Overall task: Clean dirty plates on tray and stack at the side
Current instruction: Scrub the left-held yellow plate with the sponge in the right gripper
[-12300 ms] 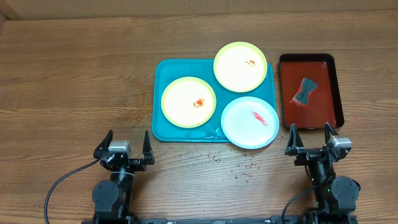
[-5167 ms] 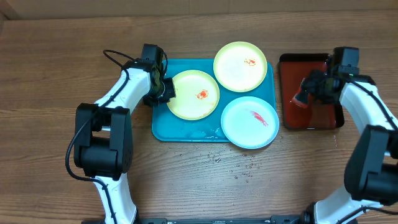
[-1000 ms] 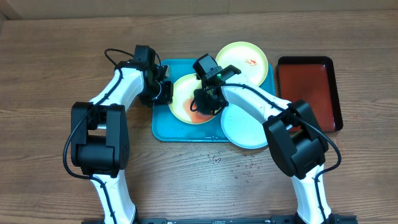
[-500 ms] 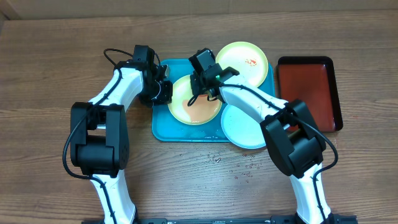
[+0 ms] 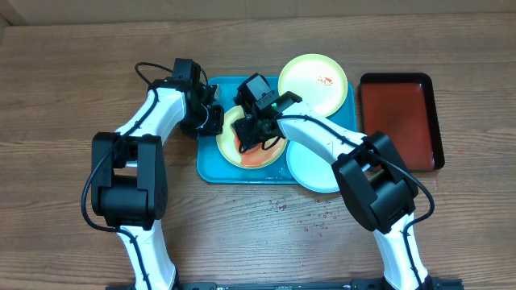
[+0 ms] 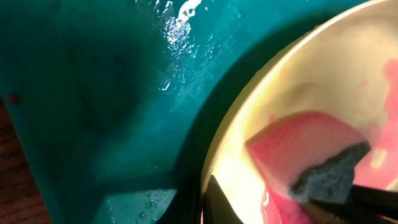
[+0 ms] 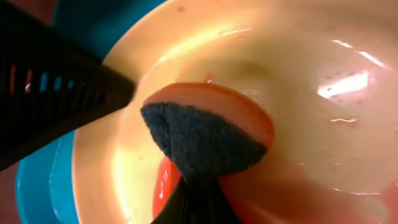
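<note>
A brown wooden bench (image 5: 72,97) fills the overhead view. Its grain runs left to right in long boards with darker streaks. Far beyond the left tool (image 5: 216,121), along the bench's far edge, a thin pale tan strip (image 5: 242,6) shows past the wood; what it is cannot be told. Well to the right of the right tool (image 5: 244,138), a dark red tray (image 5: 401,121) with a black rim lies on the bench. On the near side of that tool, small dark specks (image 5: 314,217) dot the wood. The light is soft and even, and the shadows are short. In the left wrist view, a sliver of wood (image 6: 5,193) shows off to one side of the tool.
</note>
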Available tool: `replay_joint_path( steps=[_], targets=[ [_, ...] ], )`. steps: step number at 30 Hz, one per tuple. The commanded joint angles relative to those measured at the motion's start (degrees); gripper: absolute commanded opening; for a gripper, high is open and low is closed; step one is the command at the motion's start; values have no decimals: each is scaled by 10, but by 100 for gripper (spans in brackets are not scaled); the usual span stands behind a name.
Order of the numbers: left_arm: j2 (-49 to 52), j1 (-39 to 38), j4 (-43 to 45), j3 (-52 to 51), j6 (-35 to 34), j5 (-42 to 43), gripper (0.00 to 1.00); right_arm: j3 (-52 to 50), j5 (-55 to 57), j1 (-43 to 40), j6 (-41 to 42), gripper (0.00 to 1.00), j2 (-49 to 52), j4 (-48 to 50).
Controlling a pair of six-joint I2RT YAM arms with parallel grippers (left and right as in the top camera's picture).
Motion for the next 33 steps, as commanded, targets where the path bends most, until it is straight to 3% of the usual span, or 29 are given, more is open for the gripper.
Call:
replay_joint_path(
  steps=[1, 8, 11, 14, 17, 18, 20, 22, 28, 33],
  targets=[
    [11, 0, 6, -1, -5, -2, 4, -1, -35, 7, -9, 3, 4, 29],
    [11, 0, 7, -1, -14, -9, 4, 0, 152, -28, 163, 4, 4, 14],
    [11, 0, 0, -2, -70, -41, 4, 5, 195, -52, 250, 4, 4, -58],
    [11, 0, -6, -3, -108, -70, 5, 7, 194, -65, 266, 4, 4, -86],
    [11, 0, -10, -3, -112, -63, 24, 7, 188, -66, 265, 4, 4, -85],
    [11, -2, -18, -3, -112, -56, 45, 7, 187, -65, 265, 4, 4, -84],
    [11, -5, -34, -3, -112, -39, 51, 7, 186, -65, 266, 4, 4, -84],
    [11, -12, -50, -3, -123, -28, 52, 7, 186, -65, 266, 4, 4, -84],
    [11, -27, -42, -11, -188, -43, 38, 7, 182, -66, 265, 4, 4, -88],
    [11, -27, -16, -24, -191, -47, 34, 7, 182, -65, 265, 4, 4, -89]
  ],
)
